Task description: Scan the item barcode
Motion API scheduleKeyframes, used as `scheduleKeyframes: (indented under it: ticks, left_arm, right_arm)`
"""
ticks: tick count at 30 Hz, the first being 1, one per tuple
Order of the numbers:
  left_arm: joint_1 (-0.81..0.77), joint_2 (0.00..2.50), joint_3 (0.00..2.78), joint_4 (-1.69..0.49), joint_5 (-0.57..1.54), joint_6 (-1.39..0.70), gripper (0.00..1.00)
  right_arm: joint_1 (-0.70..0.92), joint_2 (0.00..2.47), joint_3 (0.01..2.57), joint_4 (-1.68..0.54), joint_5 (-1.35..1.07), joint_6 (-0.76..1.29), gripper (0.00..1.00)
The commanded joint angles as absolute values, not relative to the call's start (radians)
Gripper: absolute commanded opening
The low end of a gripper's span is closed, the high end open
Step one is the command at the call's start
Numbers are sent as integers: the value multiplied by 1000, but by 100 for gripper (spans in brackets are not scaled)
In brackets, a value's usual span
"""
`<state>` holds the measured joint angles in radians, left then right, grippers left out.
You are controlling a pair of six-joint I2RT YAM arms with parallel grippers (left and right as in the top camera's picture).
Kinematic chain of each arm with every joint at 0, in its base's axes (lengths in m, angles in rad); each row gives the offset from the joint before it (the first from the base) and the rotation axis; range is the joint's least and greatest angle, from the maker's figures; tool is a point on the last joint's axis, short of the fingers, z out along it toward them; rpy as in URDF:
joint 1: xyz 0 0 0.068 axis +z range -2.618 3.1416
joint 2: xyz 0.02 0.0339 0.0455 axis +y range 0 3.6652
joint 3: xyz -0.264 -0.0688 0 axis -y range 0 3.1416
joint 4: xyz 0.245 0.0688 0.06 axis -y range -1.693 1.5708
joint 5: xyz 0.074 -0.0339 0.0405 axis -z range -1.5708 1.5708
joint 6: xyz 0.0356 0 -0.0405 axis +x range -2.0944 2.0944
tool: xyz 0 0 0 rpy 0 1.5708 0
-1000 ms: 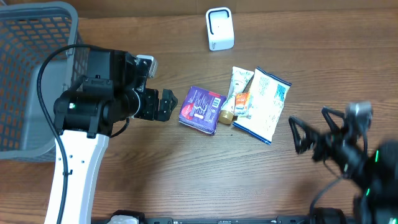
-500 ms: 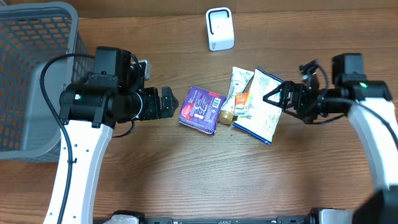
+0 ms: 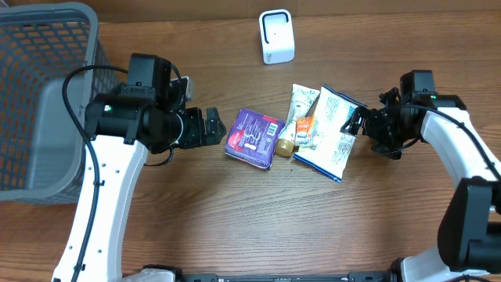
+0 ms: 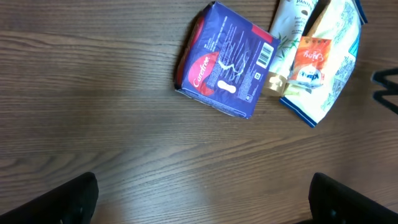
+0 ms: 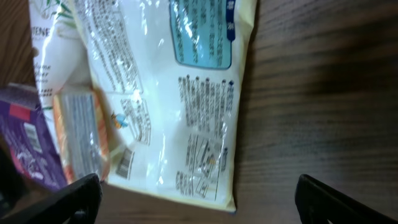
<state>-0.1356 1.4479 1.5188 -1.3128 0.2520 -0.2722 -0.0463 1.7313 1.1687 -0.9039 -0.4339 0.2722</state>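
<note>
- We see the left end effector point(image 3: 210, 129) spread wide and empty, just left of the purple box point(image 3: 254, 138), which lies flat mid-worktop point(image 3: 235, 219).
- The right end effector point(image 3: 362, 127), also spread wide and empty, sits at the right edge of the white bag point(image 3: 333, 133).
- The scanner point(image 3: 276, 36) stands well apart by the far edge, and open wood lies in front of the box.

Overhead looks straight down — both close wrist views share the white bag point(image 3: 337, 141).
</note>
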Motion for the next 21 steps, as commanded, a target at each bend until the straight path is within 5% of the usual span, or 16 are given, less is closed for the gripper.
scheduleKeyframes:
  ticks: [1, 8, 21]
  left_arm:
    - [-139, 1465, 1523, -1311, 287, -288, 100]
    - [-139, 1472, 1523, -1308, 289, -288, 100]
    - [-139, 1472, 1523, -1320, 289, -285, 100]
  right_arm:
    - [-52, 1749, 1125, -838, -421, 289, 100]
    - [-43, 1782, 1034, -660, -584, 298, 89]
    - [-9, 1800, 969, -522, -491, 401, 74]
